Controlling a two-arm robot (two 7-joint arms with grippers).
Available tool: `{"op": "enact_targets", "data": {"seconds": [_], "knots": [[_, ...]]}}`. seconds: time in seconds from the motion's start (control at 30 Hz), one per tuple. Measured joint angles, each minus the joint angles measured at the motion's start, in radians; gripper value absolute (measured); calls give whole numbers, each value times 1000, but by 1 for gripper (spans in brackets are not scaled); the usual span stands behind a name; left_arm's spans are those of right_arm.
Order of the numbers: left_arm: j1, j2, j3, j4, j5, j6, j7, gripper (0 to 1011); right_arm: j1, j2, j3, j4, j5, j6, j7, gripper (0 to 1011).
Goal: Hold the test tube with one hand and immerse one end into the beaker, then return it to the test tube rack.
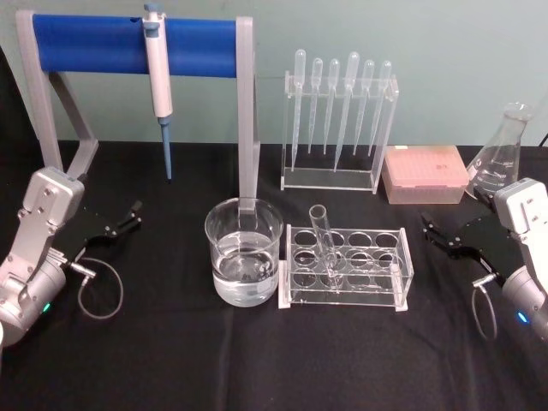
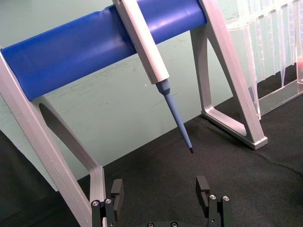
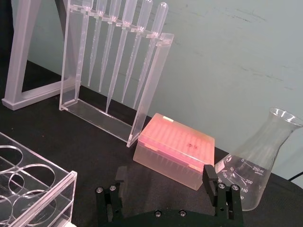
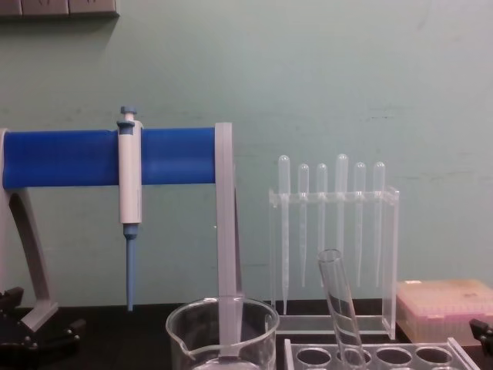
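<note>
While left gripper (image 1: 130, 218) and right gripper (image 1: 431, 231) gape empty, test tube (image 1: 325, 244) leans in rack (image 1: 402, 265); base indistinct.

Glossy clear glass beaker (image 1: 244, 253), matt black tablecloth (image 1: 171, 342).

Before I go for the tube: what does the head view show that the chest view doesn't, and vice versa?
Head, not chest: the conical flask, the beaker's liquid level, the rack's full footprint. Chest, not head: the test tube's lean seen side-on. Both: beaker, tube, rack, pipettor, pipettes, pink tip box, plus the left gripper and right gripper parked out at the sides.
</note>
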Motion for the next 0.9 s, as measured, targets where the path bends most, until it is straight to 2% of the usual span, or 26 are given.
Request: {"op": "enact_targets", "data": {"seconds": [0.9], "knots": [[0,0,0,0,0,0,0,1000,0,0,0,0,0,0,0,1003]]}}
